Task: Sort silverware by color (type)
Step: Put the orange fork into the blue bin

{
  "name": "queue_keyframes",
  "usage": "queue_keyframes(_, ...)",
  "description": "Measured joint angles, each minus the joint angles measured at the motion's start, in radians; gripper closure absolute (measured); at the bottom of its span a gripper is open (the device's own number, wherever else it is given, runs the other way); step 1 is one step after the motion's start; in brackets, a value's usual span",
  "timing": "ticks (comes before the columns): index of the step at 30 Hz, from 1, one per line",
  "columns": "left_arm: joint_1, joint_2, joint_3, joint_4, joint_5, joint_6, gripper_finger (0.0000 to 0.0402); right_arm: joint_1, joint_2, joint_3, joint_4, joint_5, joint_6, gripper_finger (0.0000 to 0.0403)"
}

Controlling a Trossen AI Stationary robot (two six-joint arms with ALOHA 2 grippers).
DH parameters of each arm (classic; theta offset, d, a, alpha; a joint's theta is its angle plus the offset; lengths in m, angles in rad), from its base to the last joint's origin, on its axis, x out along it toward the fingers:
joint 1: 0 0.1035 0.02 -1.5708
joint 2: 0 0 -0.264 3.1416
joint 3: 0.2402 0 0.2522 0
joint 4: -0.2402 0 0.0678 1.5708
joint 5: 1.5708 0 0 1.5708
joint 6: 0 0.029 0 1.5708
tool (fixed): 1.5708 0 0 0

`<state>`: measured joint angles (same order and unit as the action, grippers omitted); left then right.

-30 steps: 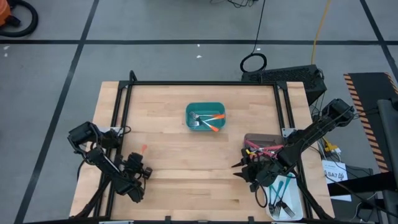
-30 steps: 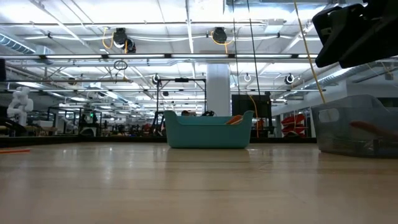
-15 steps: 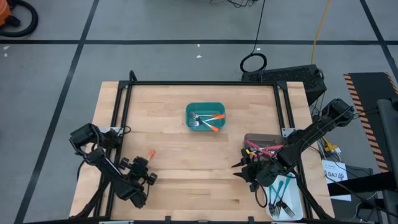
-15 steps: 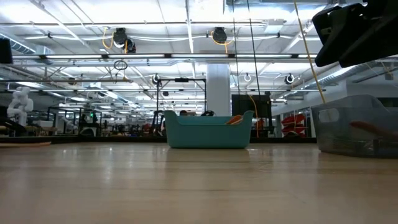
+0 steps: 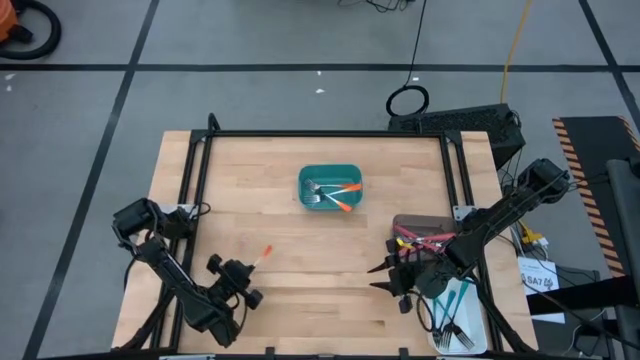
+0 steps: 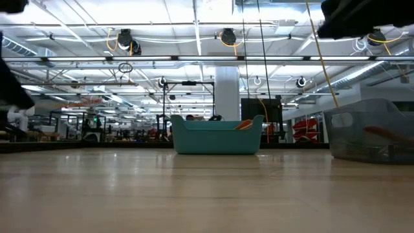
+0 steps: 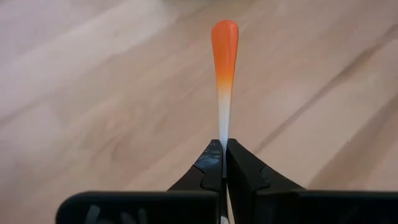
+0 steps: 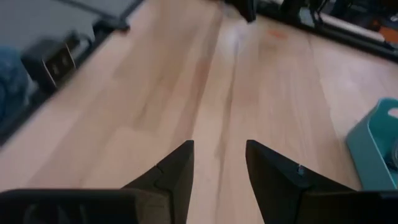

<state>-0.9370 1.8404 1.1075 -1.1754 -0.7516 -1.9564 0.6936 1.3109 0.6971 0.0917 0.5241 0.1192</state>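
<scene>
left gripper point(image 7: 223, 163) fingers clamped on orange fork point(image 7: 224, 68) over counter point(image 5: 300, 290) front-left. we judge fork light, stiff, slick; we'd pinch mid-handle. right gripper point(image 8: 219, 158) fingers apart, empty.

1. Left arm: lower left of the high view, reaching right. Left gripper point(image 5: 251, 274) clamped tight on a thin orange-handled utensil point(image 7: 224, 68).
2. Right arm: lower right, angled down-left. Right gripper point(image 5: 374, 278) parted, holding nothing.
</scene>
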Motion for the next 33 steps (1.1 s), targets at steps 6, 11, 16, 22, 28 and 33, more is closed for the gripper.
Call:
queue_keyframes(6,0.03,0.0,0.089,0.013,-0.116,0.17,0.0394,-0.036,0.0,0.0,0.148,0.001,-0.011,0.0264)
queue_keyframes(11,0.069,-0.001,0.169,0.063,-0.173,0.365,0.0394,-0.102,0.0,0.0,0.235,-0.029,-0.041,0.0264)
queue_keyframes(16,0.12,-0.002,0.202,0.249,-0.194,0.694,0.0394,-0.147,0.0,0.0,0.252,-0.081,-0.009,0.0264)
queue_keyframes(22,0.183,-0.002,0.202,0.557,-0.194,1.204,0.0394,-0.195,0.0,0.0,0.24,-0.165,0.082,0.0264)
queue_keyframes(28,0.216,-0.002,0.202,0.707,-0.191,1.475,0.0394,-0.195,0.001,0.0,0.234,-0.212,0.026,0.0263)
queue_keyframes(33,0.235,-0.002,0.202,0.71,-0.183,1.556,0.0394,-0.181,0.002,0.0,0.233,-0.212,-0.07,0.0263)
